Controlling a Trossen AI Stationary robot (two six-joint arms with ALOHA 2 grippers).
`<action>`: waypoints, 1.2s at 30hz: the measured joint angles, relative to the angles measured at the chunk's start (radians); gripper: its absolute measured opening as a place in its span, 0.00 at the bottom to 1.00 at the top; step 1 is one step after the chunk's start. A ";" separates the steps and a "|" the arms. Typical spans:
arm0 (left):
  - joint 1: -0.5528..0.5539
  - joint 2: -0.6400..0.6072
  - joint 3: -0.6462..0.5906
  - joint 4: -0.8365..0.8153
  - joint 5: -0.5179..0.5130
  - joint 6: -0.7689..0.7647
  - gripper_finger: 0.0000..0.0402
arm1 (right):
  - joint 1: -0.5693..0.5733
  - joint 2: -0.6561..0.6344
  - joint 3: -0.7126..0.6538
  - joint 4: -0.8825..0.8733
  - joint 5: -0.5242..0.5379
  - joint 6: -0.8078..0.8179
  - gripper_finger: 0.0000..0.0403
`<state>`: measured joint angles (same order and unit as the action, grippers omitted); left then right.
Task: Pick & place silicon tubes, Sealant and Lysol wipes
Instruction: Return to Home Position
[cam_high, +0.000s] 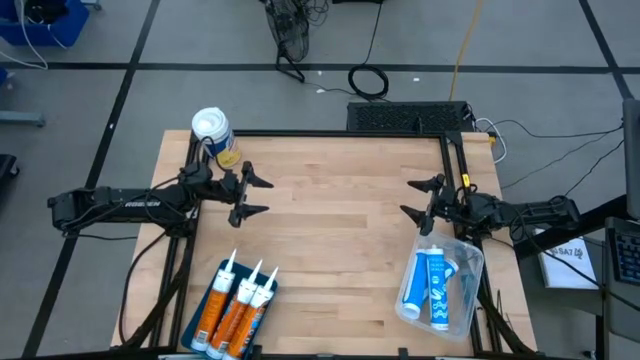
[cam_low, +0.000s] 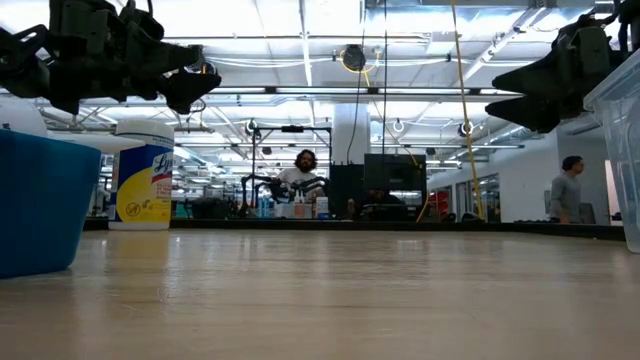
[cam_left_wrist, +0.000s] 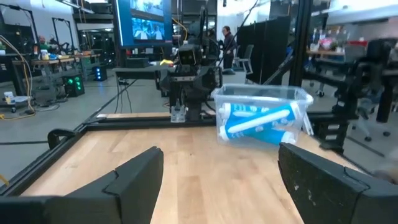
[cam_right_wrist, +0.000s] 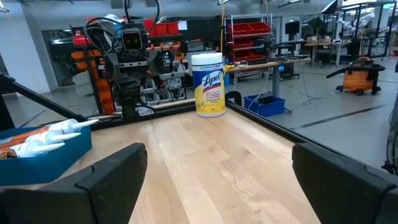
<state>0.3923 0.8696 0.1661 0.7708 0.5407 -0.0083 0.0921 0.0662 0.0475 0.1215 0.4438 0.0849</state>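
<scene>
The Lysol wipes canister (cam_high: 214, 136), white lid and yellow label, stands upright on its base at the table's far left corner; it also shows in the right wrist view (cam_right_wrist: 208, 84) and the low view (cam_low: 143, 175). Three orange tubes with white nozzles (cam_high: 236, 305) lie in a blue tray (cam_high: 200, 338) at the near left. Two blue and white tubes (cam_high: 428, 282) lie in a clear plastic bin (cam_high: 466, 262) at the near right. My left gripper (cam_high: 257, 196) hovers open above the table's left side, near the canister. My right gripper (cam_high: 419, 199) hovers open at the right, just beyond the bin.
Bare wood lies between the two grippers in the table's middle. A black frame runs along the table's far edge (cam_high: 340, 133). People show in the room beyond the table (cam_low: 300, 172).
</scene>
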 joint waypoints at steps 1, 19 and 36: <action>0.000 0.000 0.000 0.010 0.000 -0.015 0.77 | 0.000 0.000 0.000 0.000 0.000 0.000 0.93; 0.102 -0.431 0.000 -0.187 0.096 -0.289 0.77 | 0.000 0.000 -0.001 0.002 0.000 0.000 0.93; 0.004 -0.866 -0.093 -0.617 -0.360 -0.079 0.77 | 0.000 0.010 -0.001 -0.005 0.000 0.000 0.93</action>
<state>0.3968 0.0040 0.0727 0.1539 0.1811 -0.0872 0.0925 0.0757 0.0467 0.1162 0.4438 0.0853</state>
